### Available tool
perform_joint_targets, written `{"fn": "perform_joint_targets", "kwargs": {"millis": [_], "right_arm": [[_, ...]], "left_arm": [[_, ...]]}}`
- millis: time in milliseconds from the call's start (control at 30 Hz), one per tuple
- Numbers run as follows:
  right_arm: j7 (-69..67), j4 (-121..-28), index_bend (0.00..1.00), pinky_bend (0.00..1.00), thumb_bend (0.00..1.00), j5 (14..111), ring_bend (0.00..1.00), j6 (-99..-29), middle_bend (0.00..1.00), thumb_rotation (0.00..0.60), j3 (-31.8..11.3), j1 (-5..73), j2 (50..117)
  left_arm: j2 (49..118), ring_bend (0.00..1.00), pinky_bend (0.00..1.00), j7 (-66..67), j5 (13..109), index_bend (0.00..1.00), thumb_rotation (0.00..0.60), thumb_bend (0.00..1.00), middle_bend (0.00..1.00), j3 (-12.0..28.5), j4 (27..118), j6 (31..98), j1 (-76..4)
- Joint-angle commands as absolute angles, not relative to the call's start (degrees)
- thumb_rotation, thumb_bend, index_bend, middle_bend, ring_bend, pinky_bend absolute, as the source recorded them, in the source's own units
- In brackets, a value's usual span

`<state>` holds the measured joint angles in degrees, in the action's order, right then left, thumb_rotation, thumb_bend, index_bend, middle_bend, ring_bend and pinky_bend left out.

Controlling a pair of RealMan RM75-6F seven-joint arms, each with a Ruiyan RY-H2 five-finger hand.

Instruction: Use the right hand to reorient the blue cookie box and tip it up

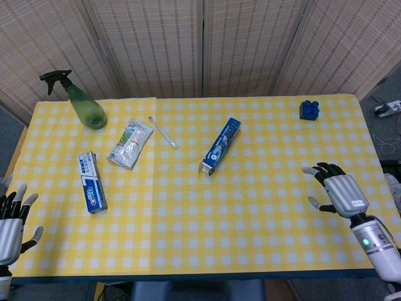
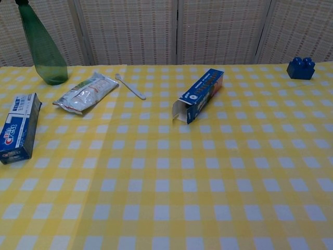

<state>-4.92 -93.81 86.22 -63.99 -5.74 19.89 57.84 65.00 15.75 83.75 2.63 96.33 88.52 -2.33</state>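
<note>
The blue cookie box lies flat near the middle of the yellow checked table, long and narrow, its open end toward me; the chest view shows the box with a flap open at its near end. My right hand hovers over the table's right front part, fingers spread, holding nothing, well to the right of the box. My left hand stays off the front left corner, fingers apart and empty. Neither hand shows in the chest view.
A green spray bottle stands at the back left. A toothpaste box, a foil pouch and a white toothbrush lie on the left half. A blue toy brick sits at the back right.
</note>
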Motion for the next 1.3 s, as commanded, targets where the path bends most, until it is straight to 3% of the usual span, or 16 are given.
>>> {"fn": "perform_joint_targets", "kwargs": {"millis": [33,333,533,1300], "right_arm": [[-3.2,-93.3,0.20,0.16,0.27,84.6,0.14,-56.1,0.24,0.600,-8.9,27.0,57.9],[0.4,-84.2,0.09,0.16,0.26,79.1,0.14,-41.2,0.19,0.600,-13.3,41.5,66.2],[5.2,-74.7,0.00,0.16,0.12,76.3,0.04,-34.2,0.07,0.600,-13.7,49.6,74.3],[14.9,-45.5,0.00,0.16,0.16,68.3,0.02,-20.7,0.06,0.600,-11.1,67.1,96.6]], "left_arm": [[65.0,0.00,0.00,15.6,83.8,0.18,0.600,0.32,0.00,2.6,96.3,88.7,-2.2],[64.7,0.00,0.00,15.5,84.1,0.18,0.600,0.32,0.00,2.4,96.4,90.0,-1.3],[64.4,0.00,0.00,15.1,83.7,0.18,0.600,0.32,0.00,2.5,96.5,90.6,-0.8],[63.8,0.00,0.00,12.8,82.4,0.18,0.600,0.32,0.00,2.3,95.2,92.5,1.9]]}}
